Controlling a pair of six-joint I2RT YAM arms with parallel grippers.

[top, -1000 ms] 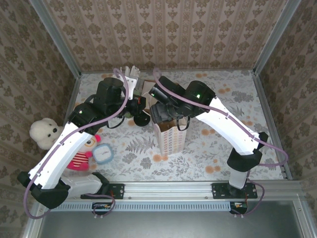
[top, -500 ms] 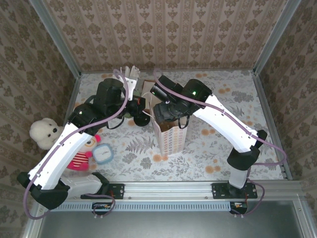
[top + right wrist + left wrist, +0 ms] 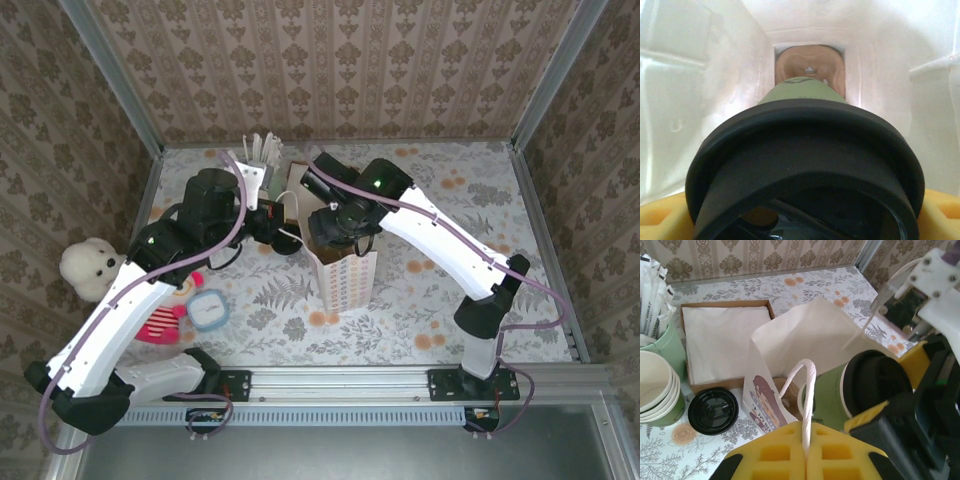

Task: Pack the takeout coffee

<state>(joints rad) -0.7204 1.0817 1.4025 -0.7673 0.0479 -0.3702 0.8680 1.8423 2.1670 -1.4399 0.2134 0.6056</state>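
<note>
1. The paper bag (image 3: 347, 285) stands upright near the middle of the table (image 3: 450, 300), mouth open, printed pattern on its outer wall.
2. The takeout coffee (image 3: 867, 387), an olive-green cup with a black lid, sits in the bag's mouth, tilted, with its lid about level with the rim. In the right wrist view its body points down between the white inner walls toward a brown insert (image 3: 810, 62) at the bottom. Whether cup and insert touch cannot be told.
3. The right gripper (image 3: 800, 220) is clamped on the cup, one yellow pad (image 3: 660, 220) at each side of the lid.
4. The left gripper (image 3: 806, 445) is closed on the bag's white twisted handle (image 3: 807, 390), which runs down between its yellow pads.
5. Left of the bag lie a loose black lid (image 3: 713, 410), a stack of cream cups (image 3: 655, 385) and a cardboard box (image 3: 727, 303) of white napkins.
6. A teddy bear (image 3: 85, 268) sits at the table's left edge.
</note>
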